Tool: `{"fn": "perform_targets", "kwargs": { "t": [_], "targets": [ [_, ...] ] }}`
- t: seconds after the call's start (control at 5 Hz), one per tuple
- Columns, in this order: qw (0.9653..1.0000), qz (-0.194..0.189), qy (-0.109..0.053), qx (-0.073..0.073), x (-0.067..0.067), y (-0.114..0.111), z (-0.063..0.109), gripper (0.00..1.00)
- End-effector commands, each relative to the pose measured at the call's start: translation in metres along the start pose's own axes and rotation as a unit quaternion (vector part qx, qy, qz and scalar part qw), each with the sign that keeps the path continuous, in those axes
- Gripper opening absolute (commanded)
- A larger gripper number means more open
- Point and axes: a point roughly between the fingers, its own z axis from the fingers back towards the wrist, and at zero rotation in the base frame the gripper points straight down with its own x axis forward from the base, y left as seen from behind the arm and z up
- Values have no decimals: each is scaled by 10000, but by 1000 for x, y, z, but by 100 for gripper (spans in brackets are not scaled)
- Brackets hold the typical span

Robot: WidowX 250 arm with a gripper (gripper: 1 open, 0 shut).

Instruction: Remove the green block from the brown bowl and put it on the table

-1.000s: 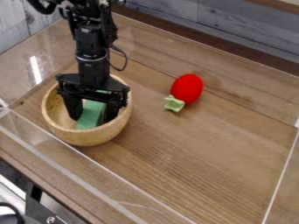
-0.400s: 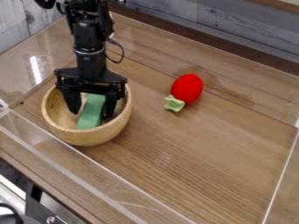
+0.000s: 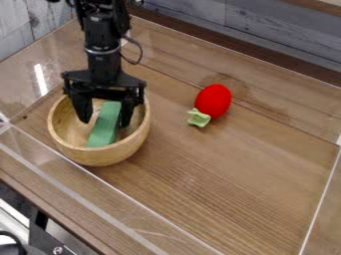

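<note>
A brown wooden bowl [image 3: 67, 144] sits at the left of the table. Inside it a green block [image 3: 103, 127] leans tilted against the bowl's bottom. My black gripper [image 3: 107, 107] points straight down over the bowl, open wide, its two fingers [image 3: 80, 104] standing on either side of the block's upper end. I cannot tell whether the fingers touch the block. The fingers' lower ends dip just inside the bowl's rim.
A red strawberry-like toy [image 3: 213, 99] with a small green piece [image 3: 198, 119] beside it lies right of the bowl. Clear plastic walls [image 3: 320, 214] fence the wooden table [image 3: 226, 189] on the front, left and right. A grey plank wall runs behind.
The gripper has shifted slightly up and toward the left over the bowl, still open. The green block stays in the bowl in much the same place.
</note>
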Motion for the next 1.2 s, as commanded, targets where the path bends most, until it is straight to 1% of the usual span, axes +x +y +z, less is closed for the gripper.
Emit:
{"fn": "perform_targets", "kwargs": {
  "t": [0.0, 0.2, 0.4, 0.6, 1.0],
  "targets": [
    [9994, 23, -352, 22, 10, -2, 21, 100],
    [9992, -149, -367, 76, -1, -6, 8, 100],
    [9988, -282, -388, 87, -11, -10, -3, 100],
    [9989, -242, -403, 52, -14, -22, -6, 0],
    [9970, -513, -537, -230, -16, -29, 13, 0]
  ]
}}
